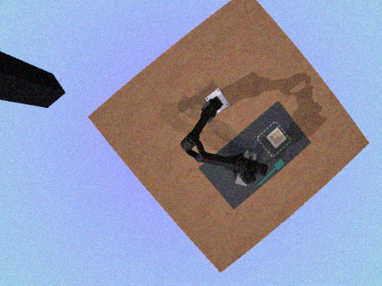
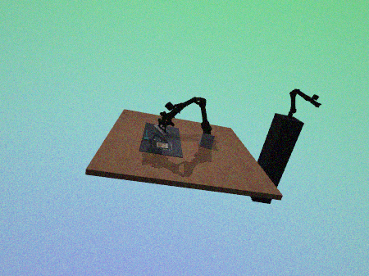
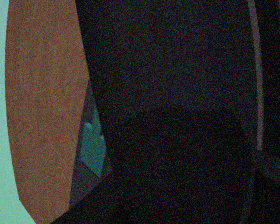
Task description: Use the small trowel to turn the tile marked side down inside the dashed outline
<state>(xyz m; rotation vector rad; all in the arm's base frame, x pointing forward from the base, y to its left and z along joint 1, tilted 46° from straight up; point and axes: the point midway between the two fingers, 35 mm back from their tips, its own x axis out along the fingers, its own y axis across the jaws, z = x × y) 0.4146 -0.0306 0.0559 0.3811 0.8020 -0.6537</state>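
Your jaws pinch what looks like a small grey bracket; beyond them, the square cream tile (image 1: 277, 137) (image 2: 161, 145) seems stiff, slippery: pry its edge.

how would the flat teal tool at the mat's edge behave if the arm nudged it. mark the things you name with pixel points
The flat teal tool (image 1: 278, 165) (image 3: 94, 150) would probably slide or swivel rather than roll, since it lies flat. Its long narrow handle suggests it is light, so a small push would likely turn it.

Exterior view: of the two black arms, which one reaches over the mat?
The arm on the brown table; the other arm stands atop the tall black block.
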